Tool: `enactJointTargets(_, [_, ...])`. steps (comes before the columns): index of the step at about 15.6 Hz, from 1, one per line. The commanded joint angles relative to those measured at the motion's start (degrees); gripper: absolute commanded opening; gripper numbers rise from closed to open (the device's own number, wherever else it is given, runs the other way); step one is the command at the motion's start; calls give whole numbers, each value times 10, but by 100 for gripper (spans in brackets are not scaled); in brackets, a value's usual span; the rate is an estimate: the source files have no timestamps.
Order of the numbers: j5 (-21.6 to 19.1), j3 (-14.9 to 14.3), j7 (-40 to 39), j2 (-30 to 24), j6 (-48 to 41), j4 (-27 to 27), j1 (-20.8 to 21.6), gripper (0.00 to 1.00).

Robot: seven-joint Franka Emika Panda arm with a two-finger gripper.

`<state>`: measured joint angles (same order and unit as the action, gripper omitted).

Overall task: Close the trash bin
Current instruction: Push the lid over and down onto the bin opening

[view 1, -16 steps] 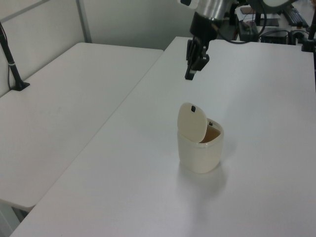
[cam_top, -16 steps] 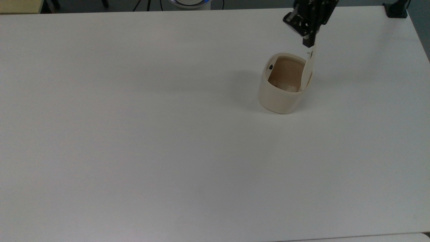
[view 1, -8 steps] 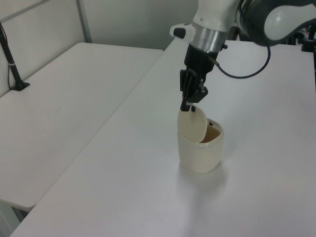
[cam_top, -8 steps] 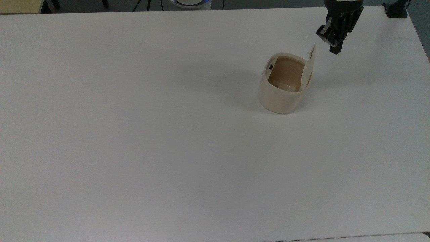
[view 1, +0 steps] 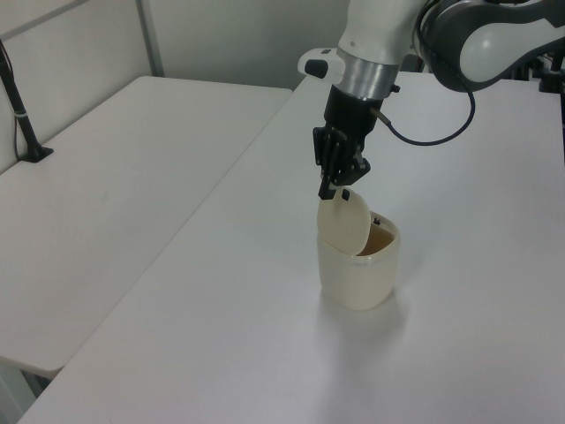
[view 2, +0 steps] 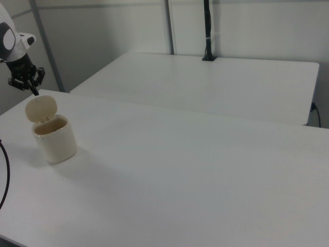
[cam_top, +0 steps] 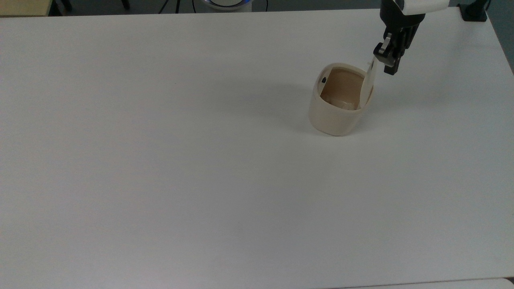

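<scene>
On the white table (cam_top: 200, 160), toward the top view's right, the bin (cam_top: 335, 116) stands open, its lid (view 1: 344, 221) upright. Just beyond it the gripper (cam_top: 386, 64), a moment ago hovering apart, has dropped to the lid's top edge, likely ready to push it shut. Its jaws are closed.

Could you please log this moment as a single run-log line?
phase: approach | gripper: at top edge of lid | trash bin: open, lid upright | table: bin standing
</scene>
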<state>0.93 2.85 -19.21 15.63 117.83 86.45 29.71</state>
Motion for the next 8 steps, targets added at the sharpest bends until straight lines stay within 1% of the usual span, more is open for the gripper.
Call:
enactJointTargets(1, [18,-6,-46,-8,-56,6,-11,6])
enactJointTargets(3, [20,-6,-60,-8,-66,9,-19,6])
enactJointTargets(8, [20,-6,-110,-7,-129,16,-32,6])
